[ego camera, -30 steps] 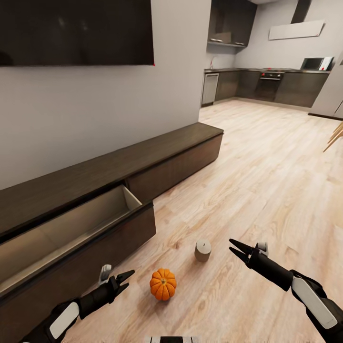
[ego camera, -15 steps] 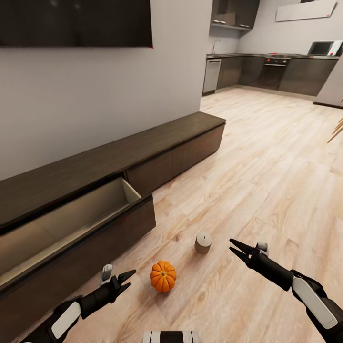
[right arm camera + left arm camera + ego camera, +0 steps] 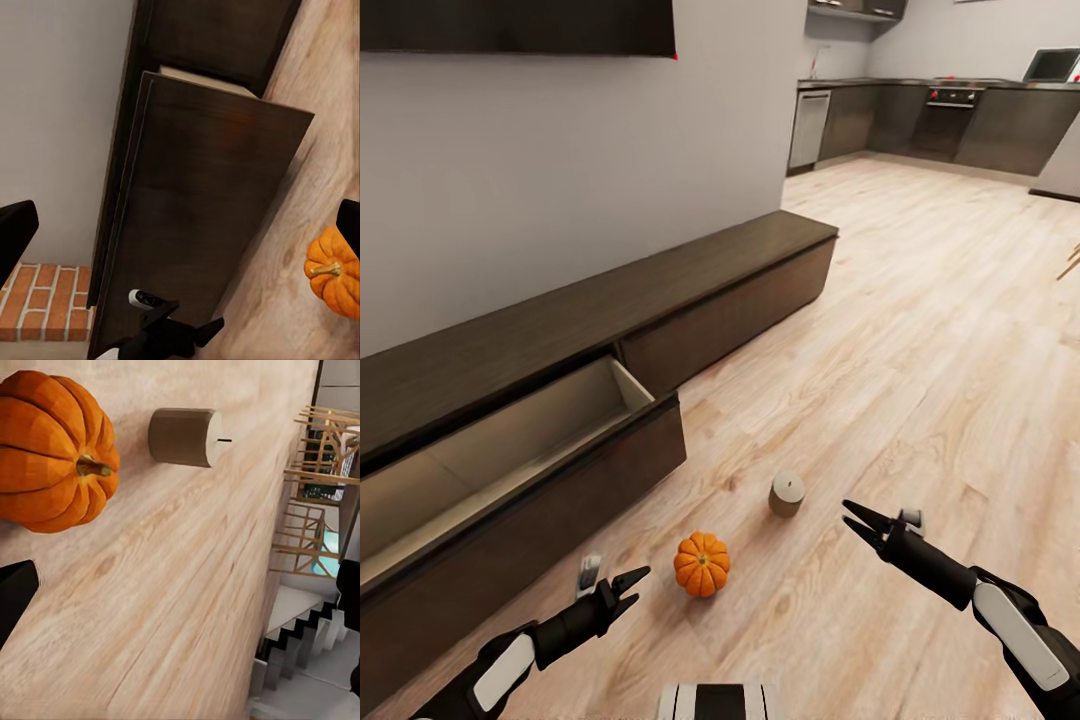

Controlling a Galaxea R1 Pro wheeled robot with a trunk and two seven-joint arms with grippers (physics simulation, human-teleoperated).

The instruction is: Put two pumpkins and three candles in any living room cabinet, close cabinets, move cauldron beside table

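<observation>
A small orange pumpkin (image 3: 702, 564) sits on the wood floor just beyond my left gripper (image 3: 638, 585), which is open and empty. A stubby pale candle (image 3: 787, 493) stands a little farther out, to the left of my open right gripper (image 3: 846, 515). The long dark-brown cabinet (image 3: 690, 280) runs along the wall at the left, its near drawer (image 3: 560, 500) pulled out and looking empty. Seen from the left wrist, the pumpkin (image 3: 56, 450) and candle (image 3: 184, 437) are close ahead. In the right wrist view are the open drawer (image 3: 202, 202), the pumpkin (image 3: 336, 271) and the left gripper (image 3: 169, 334).
A dark TV (image 3: 510, 25) hangs on the wall above the cabinet. Grey kitchen units (image 3: 920, 110) line the far wall. Wooden chair legs (image 3: 1072, 265) poke in at the right edge. Wooden chairs (image 3: 322, 472) and stairs (image 3: 292, 660) lie beyond the candle in the left wrist view.
The whole head view has shifted, so the TV and kitchen sit higher and the pumpkin and candle appear farther up. Both grippers stay open in about the same places.
</observation>
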